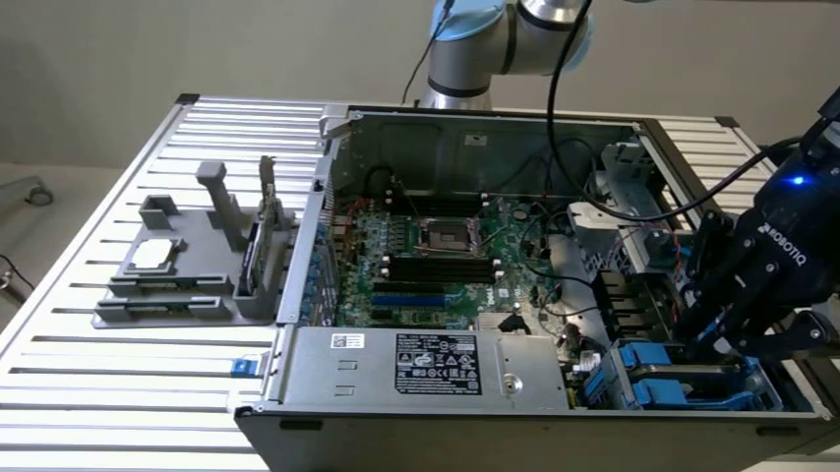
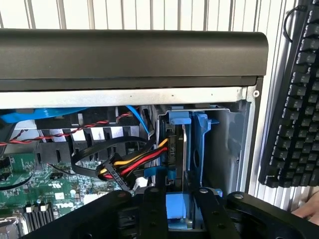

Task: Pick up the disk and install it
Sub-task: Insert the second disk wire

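- The disk stands on edge in the drive bay at the corner of the open computer case. Its blue carrier bracket frames it, with blue tabs at the end nearest the case's edge.
- In the exterior view the blue bracket shows low in the case at the view's right, just under the black arm.
- The pincer hangs directly over the disk. Its two black fingers stand apart, one on each side of a blue patch of the carrier. Whether they touch the bracket cannot be told, since the contact zone is cut off at the picture's edge.
- A bundle of red, yellow and black wires ends in a black plug next to the disk's side.
- Inside the case also lie the green motherboard, a silver box with a black-and-white label and loose black cables.
- Most of the disk's faces are hidden by the bay walls and the bracket; no label can be made out.
- Outside the case, on the slatted desk, sits a grey holder carrying a small square chip.
- A black keyboard lies beside the case, partly cut off.
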{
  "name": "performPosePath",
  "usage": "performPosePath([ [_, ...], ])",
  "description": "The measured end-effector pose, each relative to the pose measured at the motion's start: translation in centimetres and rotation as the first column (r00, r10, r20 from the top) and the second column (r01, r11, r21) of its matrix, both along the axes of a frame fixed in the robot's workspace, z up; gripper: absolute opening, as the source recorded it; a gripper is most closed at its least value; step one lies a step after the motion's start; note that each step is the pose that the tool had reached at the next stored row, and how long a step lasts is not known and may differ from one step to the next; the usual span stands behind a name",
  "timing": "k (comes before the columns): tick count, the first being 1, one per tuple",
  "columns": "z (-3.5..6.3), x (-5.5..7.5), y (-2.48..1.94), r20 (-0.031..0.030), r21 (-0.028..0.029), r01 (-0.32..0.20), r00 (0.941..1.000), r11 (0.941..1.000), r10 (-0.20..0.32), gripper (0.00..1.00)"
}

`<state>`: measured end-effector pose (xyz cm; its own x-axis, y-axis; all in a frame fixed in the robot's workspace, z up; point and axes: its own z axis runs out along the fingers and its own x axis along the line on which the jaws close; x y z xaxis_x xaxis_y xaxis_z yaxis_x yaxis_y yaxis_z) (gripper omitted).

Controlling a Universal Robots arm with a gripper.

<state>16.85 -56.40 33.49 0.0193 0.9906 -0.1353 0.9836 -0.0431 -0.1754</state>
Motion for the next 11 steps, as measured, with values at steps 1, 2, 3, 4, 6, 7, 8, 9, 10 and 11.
performPosePath([
  [1, 0.08, 0.01, 0.00, -0.0018, 0.0001, 0.000, 1.0000, 1.0000, 0.000, 0.30],
  [2, 0.19, 0.02, 0.00, -0.0039, -0.0001, 0.000, 1.0000, 1.0000, 0.000, 0.30],
  [3, 0.30, 0.02, 0.00, -0.0058, 0.0000, 0.000, 1.0000, 1.0000, 0.000, 0.36],
  [4, 0.43, 0.03, 0.00, -0.0079, 0.0001, 0.000, 1.0000, 1.0000, 0.000, 0.36],
  [6, 0.69, 0.03, -0.01, -0.0119, 0.0000, 0.000, 0.9999, 1.0000, 0.000, 0.36],
  [7, 0.79, 0.03, -0.01, -0.0135, 0.0000, 0.000, 0.9999, 1.0000, 0.000, 0.36],
  [8, 0.88, 0.03, -0.02, -0.0151, 0.0000, 0.000, 0.9999, 1.0000, 0.000, 0.36],
  [9, 0.95, 0.03, -0.04, -0.0171, 0.0002, 0.000, 0.9999, 1.0000, 0.000, 0.36],
  [10, 1.01, 0.03, -0.05, -0.0190, 0.0002, 0.000, 0.9998, 1.0000, 0.000, 0.36],
  [11, 1.07, 0.03, -0.06, -0.0208, 0.0001, 0.000, 0.9998, 1.0000, 0.000, 0.36],
])
